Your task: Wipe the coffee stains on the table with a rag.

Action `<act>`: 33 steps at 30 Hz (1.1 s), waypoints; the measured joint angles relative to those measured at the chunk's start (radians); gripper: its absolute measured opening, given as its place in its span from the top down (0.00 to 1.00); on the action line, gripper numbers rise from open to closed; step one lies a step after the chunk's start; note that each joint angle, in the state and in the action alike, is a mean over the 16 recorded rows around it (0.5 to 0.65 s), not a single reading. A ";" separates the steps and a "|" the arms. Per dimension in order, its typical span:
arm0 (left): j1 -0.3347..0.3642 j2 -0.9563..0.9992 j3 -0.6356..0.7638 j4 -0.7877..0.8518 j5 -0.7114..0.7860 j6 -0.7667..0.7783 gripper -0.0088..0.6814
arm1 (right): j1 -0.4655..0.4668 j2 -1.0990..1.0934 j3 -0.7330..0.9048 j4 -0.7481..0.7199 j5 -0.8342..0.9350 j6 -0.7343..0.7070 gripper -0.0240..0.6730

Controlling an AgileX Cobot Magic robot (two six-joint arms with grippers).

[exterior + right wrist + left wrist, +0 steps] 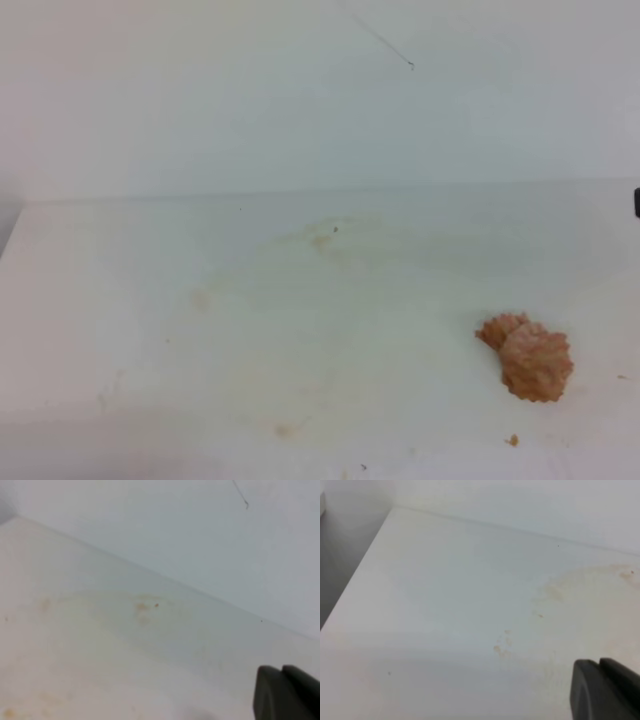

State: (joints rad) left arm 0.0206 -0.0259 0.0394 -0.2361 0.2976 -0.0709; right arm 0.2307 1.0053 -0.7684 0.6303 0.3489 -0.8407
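A bumpy pinkish-orange cloth rag lay lower right on the smooth white counter, among faint tan coffee stains. The right end effector, cut off at the frame's corner, was closed and empty; the left end effector's opening couldn't be told.

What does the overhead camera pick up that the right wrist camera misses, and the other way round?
Only the exterior high view shows the pinkish-orange rag lying on the table, with a tiny orange crumb just in front of it. Only the right wrist view shows the dark right end effector in its lower corner, holding nothing. Both show the faint tan stains on the white table and the wall behind.
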 joint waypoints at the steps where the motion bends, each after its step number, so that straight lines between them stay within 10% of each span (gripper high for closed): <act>1: 0.000 0.000 0.000 0.000 0.000 0.000 0.99 | 0.000 -0.012 0.000 -0.001 0.000 0.000 0.95; 15: 0.000 0.000 0.000 0.000 0.000 0.000 0.99 | 0.002 -0.199 0.100 0.006 -0.002 0.001 0.97; 33: 0.000 0.000 0.000 0.000 0.000 0.000 0.99 | -0.075 -0.885 0.615 0.021 -0.054 0.004 0.97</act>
State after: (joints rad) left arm 0.0206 -0.0259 0.0394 -0.2361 0.2976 -0.0709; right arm 0.1554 0.1204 -0.1533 0.6510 0.2954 -0.8370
